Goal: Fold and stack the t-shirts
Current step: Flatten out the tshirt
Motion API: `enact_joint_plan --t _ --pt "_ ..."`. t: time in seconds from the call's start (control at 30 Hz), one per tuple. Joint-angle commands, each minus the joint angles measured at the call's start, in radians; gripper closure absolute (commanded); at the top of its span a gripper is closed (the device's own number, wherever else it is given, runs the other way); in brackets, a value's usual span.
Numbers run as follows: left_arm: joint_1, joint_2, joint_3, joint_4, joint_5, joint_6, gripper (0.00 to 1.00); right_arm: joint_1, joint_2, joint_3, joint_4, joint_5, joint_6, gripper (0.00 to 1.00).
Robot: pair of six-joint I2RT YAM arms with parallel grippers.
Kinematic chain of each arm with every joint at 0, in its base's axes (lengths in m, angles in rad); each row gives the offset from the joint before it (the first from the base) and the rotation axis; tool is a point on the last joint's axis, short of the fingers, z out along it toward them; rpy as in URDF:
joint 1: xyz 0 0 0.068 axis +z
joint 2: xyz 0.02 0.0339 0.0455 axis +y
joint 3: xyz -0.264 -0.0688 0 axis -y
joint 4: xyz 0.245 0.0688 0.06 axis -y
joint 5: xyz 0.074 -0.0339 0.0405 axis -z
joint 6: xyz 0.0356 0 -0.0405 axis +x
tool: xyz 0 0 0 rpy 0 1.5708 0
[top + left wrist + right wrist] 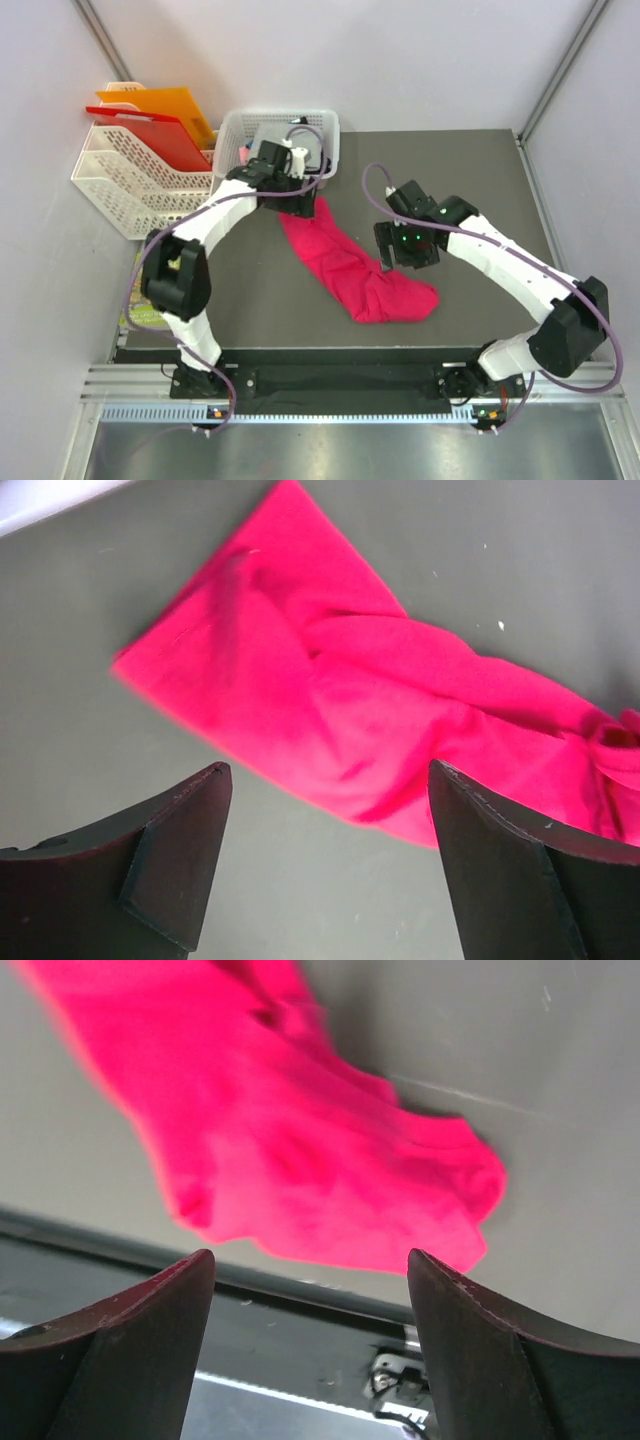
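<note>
1. Because the pink-red t-shirt lies as one long twisted strip on the dark table, the coming move turns on which way that strip runs. It slants from a bunched end near the front edge, on the right, to a flatter, pointed end farther back, on the left.
2. Nearest the arm bases is the bunched end, a crumpled lump of cloth resting close to the table's front edge.
3. Next comes the right gripper, poised at the shirt's right flank, just beside that lump. Its two dark fingers are spread wide with nothing between them. In its wrist view the lump lies just beyond the tips and seems clear of them. This arm is clearly the nearer one to the near end.
4. Farther back, the left gripper hangs over the far end, its fingers also parted and empty. In its wrist view the flat corner of cloth lies just beyond the tips, and the twisted body trails off to the right.
5. Each arm therefore has one end of the strip within reach. My judgement is that the cloth needs spreading flat before any fold.
6. Just behind the left gripper stands a white basket. Something dark and grey shows inside, too hidden by the arm to name.
7. Farthest left, a white rack holds an orange folder and a red folder, well apart from the shirt.
</note>
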Motion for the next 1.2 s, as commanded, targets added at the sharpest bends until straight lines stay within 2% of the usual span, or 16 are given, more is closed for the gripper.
enact_joint_plan --t 0.0,0.17,0.3,0.47,0.57,0.7,0.9,1.1,1.13,1.17 --pt "-0.030 0.117 0.118 0.058 -0.037 0.035 0.16 -0.038 0.003 -0.125 0.144 0.038 0.017 0.23" --pt "-0.037 0.252 0.218 0.030 -0.070 0.061 0.17 -0.061 0.005 -0.171 0.190 -0.008 -0.006 0.23" --pt "-0.036 0.293 0.261 0.035 -0.135 0.095 0.16 -0.063 0.003 -0.165 0.220 -0.035 -0.017 0.24" --pt "-0.036 0.335 0.265 0.014 -0.138 0.109 0.18 -0.063 0.040 -0.127 0.266 -0.101 -0.027 0.26" --pt "-0.034 0.347 0.253 0.013 -0.129 0.106 0.22 -0.061 0.083 -0.099 0.279 -0.123 -0.043 0.26" --pt "-0.034 0.350 0.238 0.006 -0.118 0.101 0.36 -0.063 0.126 -0.090 0.319 -0.130 -0.073 0.27" --pt "-0.036 0.324 0.195 0.009 -0.112 0.104 0.38 -0.069 0.204 -0.070 0.377 -0.109 -0.109 0.27" --pt "-0.034 0.327 0.186 0.020 -0.100 0.095 0.48 -0.076 0.264 -0.076 0.416 -0.121 -0.132 0.28" --pt "-0.034 0.335 0.189 0.021 -0.098 0.095 0.51 -0.076 0.270 -0.079 0.421 -0.127 -0.133 0.29" --pt "-0.036 0.336 0.196 0.021 -0.100 0.091 0.62 -0.078 0.273 -0.081 0.419 -0.132 -0.133 0.30"
